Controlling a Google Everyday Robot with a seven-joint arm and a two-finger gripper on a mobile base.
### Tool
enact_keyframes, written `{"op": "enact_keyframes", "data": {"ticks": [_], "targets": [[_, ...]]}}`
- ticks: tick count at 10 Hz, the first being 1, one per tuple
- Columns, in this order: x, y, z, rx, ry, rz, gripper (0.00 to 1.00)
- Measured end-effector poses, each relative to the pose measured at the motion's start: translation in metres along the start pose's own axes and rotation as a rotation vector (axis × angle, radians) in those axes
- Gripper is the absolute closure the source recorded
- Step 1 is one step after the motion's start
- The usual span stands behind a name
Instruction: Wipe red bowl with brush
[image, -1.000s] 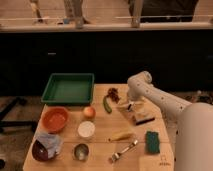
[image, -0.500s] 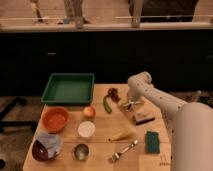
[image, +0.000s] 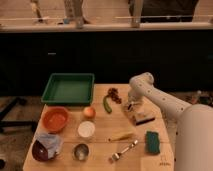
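The gripper (image: 131, 106) hangs low at the worktop's (image: 102, 152) right, well apart from the red bowl (image: 55, 119), likely fetching the brush; its state cannot be told.

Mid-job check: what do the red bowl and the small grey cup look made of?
Red bowl: probably plastic, matte, even orange-red without glare. Small grey cup: likely metal, its rim glints. The gripper hangs low beside the wooden brush, across the table from the bowl.
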Motion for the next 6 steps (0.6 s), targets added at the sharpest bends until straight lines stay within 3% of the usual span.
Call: {"op": "enact_keyframes", "data": {"ticks": [1, 2, 4, 6], "targets": [[-0.0015, -0.0001, -0.0013, 0.003, 0.0, -0.001, 0.67], [-0.0016, 0.0028, -0.004, 0.0, 0.002, -0.003, 0.81], [0.0017, -0.0022, -0.0071, 0.005, 0.007, 0.001, 0.97], [0.0042, 0.0006, -0.0062, 0.003, 0.015, -0.003, 1.0]]}}
